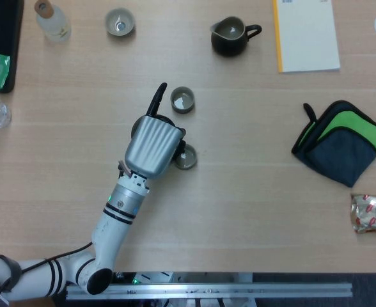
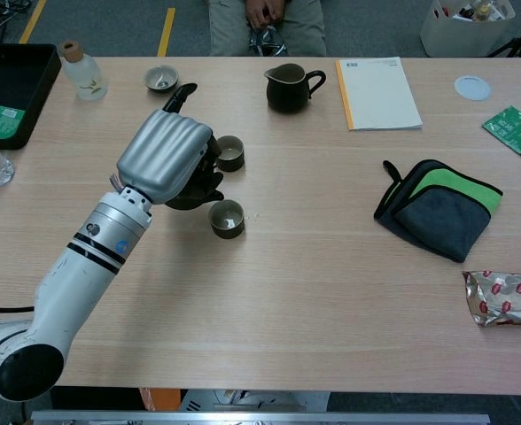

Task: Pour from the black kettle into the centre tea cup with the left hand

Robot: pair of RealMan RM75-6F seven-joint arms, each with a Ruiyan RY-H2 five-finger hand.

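pale wooden surface [image 1: 252,192]: left hand [image 1: 151,146] grips black kettle [image 2: 192,186] between two tea cups; its hidden spout risks spilling beside centre tea cup [image 1: 182,100].

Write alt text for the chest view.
The robot's left hand grips a black kettle above a wooden table, next to two small tea cups. Farther back stand a third cup, a dark pitcher and a notepad; a green-and-grey cloth lies to the right.
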